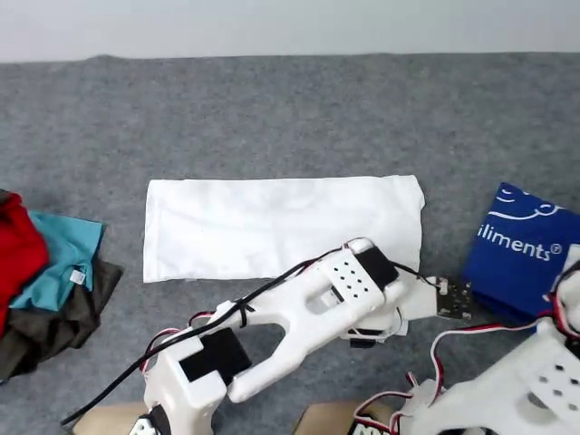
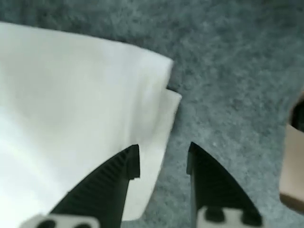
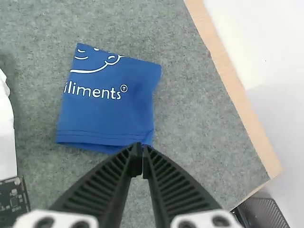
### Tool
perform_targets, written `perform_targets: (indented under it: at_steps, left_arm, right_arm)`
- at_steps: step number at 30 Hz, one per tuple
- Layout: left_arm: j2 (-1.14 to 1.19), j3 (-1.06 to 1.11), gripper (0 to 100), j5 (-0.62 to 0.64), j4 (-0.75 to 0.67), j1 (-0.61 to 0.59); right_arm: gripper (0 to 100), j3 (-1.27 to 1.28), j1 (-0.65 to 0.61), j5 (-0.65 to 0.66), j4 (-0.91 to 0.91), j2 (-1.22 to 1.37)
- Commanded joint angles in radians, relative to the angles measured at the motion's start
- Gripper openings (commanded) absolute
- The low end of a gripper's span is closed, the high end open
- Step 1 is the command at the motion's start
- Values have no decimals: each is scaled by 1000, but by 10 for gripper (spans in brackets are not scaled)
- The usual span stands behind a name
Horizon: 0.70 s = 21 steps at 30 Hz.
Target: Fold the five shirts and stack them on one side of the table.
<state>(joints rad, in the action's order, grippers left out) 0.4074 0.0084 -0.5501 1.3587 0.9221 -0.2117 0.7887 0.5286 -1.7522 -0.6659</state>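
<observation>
My left tool [image 2: 163,151], jaws parted and empty, sits astride the end edge of the white cloth shirt [image 2: 71,109], a long folded strip stretching away from it along the grey felt counter [image 2: 237,71]. My right tool [image 3: 143,148], clenched on nothing, hovers at the near hem of the folded blue printed shirt [image 3: 108,107], farther from the white one.

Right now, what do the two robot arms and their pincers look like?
The left arm and right arm are white plastic shells with black motor blocks; the left's wrist has a grid of small holes. A black cable trails along it, and red, white and black wires loop by the right arm. The left gripper and right gripper have black ribbed fingers tapering to points.
</observation>
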Motion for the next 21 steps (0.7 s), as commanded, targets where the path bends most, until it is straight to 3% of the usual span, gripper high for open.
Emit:
perform_targets:
  at_steps: [1,15,21]
  left_arm:
    - [29,-7,172,-9,-38,-26]
    - [92,-77,164,2,-18,-35]
    - [147,-111,68,17,-8,-25]
  right_arm:
    - [18,-2,8,9,-38,-18]
    - [18,-2,8,9,-38,-25]
    - [18,-2,7,9,-38,-24]
